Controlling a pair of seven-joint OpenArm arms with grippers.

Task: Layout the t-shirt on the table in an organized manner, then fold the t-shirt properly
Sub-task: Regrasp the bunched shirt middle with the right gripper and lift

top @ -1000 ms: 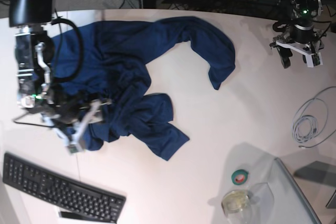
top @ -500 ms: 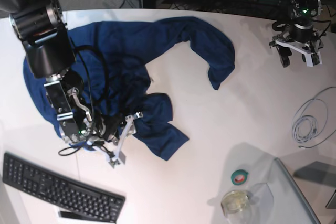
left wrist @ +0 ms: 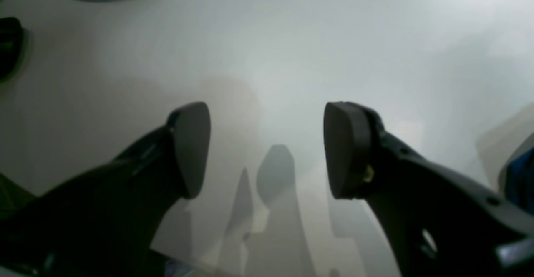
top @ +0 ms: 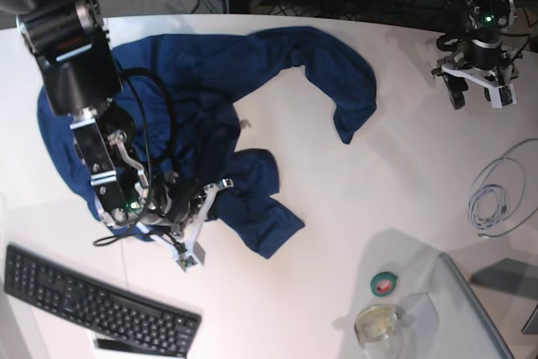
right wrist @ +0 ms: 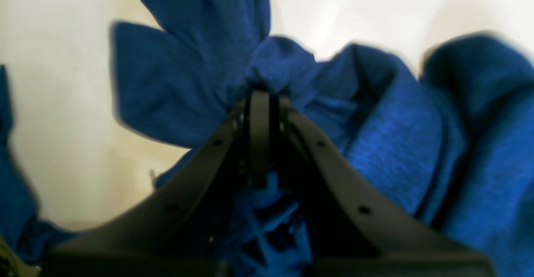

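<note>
The right gripper's fingers (right wrist: 259, 114) are pinched on a bunch of the t-shirt (top: 210, 115), which lies crumpled, not yet spread or folded, on the counter (top: 403, 166), while the left gripper (left wrist: 267, 149) hangs open over bare counter.

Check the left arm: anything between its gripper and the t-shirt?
Nothing visible. The left gripper hangs open over bare table at the far corner, and only white tabletop lies between it and the t-shirt. The coiled cable sits off to the side. The right gripper is shut on the fabric.
</note>
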